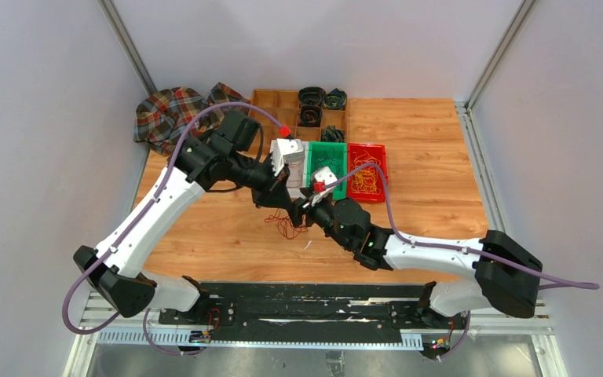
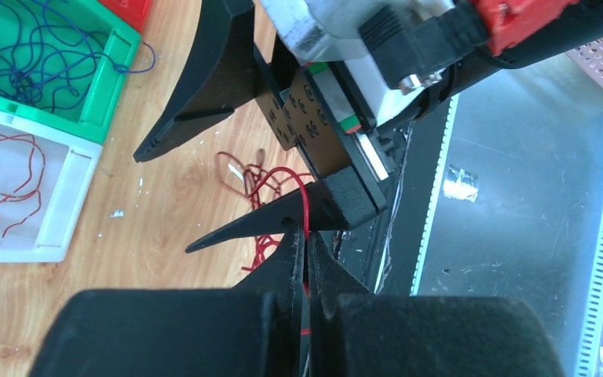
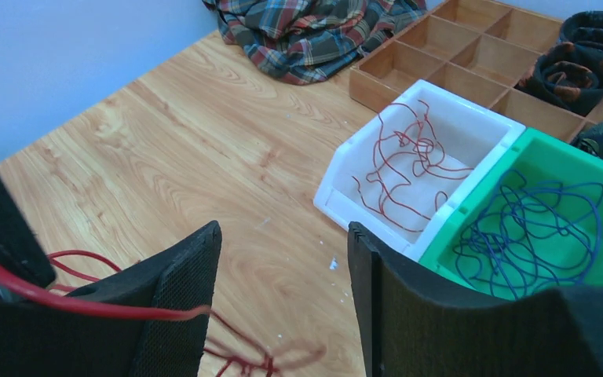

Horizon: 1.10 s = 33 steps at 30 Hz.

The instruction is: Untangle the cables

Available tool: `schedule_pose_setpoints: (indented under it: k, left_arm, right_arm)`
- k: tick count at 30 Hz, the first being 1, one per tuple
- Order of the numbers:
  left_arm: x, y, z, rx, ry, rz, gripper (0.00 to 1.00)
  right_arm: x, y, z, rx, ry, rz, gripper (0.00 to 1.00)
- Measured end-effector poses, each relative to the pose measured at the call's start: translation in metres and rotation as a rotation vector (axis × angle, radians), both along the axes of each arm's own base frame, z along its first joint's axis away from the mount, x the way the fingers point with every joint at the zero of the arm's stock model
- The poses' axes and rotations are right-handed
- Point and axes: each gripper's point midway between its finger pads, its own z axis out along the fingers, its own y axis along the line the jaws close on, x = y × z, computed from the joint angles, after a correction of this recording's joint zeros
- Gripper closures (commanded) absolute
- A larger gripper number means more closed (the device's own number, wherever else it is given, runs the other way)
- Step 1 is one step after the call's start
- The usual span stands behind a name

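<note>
Table [image 1: 440,157], wood-grain top, contents listed left to right. Plaid cloth [image 1: 174,114]: crumpled, far left corner. Wooden tray [image 1: 279,100]: divided into compartments, at the far edge, just right of the cloth; dark rolled items [image 1: 312,100] sit in its right-hand compartments. White bin [image 3: 338,188]: just in front of the tray, holds red cables [image 3: 408,165] in loose loops. Left gripper [image 2: 305,243]: jaws pressed together, pinching a red strand [image 2: 306,206] that runs on to the loose red tangle [image 1: 286,226]; that tangle lies on the bare boards in front of the bins, near the middle of the table. Right gripper [image 3: 283,236]: jaws partly open, nothing between them; the left gripper's tips sit close against one of its fingers [image 3: 184,302], and the red strand crosses that finger. Green bin [image 3: 550,153]: touching the white bin's right side, holds blue cables [image 3: 526,236], many overlapping loops. Red bin [image 1: 367,148]: touching the green bin's right side, holds yellow cables [image 1: 365,182] in a curly heap.
</note>
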Motion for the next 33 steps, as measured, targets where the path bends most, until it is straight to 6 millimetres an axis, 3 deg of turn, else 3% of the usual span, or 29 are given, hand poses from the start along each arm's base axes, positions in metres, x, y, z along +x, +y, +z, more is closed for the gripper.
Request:
schedule_pose_setpoints:
  k: [6,9,15,20,26,33]
  left_arm:
    - [-0.005,0.003,0.023,-0.028,-0.011,-0.006,1.0]
    - [-0.008,-0.001,0.046,-0.079,-0.025,-0.023,1.0]
    - [-0.016,-0.009,0.126,-0.249,-0.154,-0.063,1.0]
    - [-0.008,-0.003,0.175,-0.327,-0.271,-0.03,1.0]
    - [0.014,0.002,0.192,-0.326,-0.329,0.042,0.99]
    - [0.047,0.015,0.216,-0.304,-0.433,0.165,1.0]
  right_arm:
    - [0.002,0.012,0.001,0.038,-0.006,0.019,0.41]
    - [0.003,0.016,-0.003,0.061,0.0,0.023,0.42]
    - [0.0,0.004,-0.06,-0.03,0.081,-0.002,0.45]
    - [-0.005,-0.01,-0.087,-0.062,0.127,-0.025,0.48]
    - [-0.011,-0.027,-0.109,-0.062,0.172,-0.053,0.48]
    - [-0.017,-0.045,-0.108,0.019,0.187,-0.086,0.4]
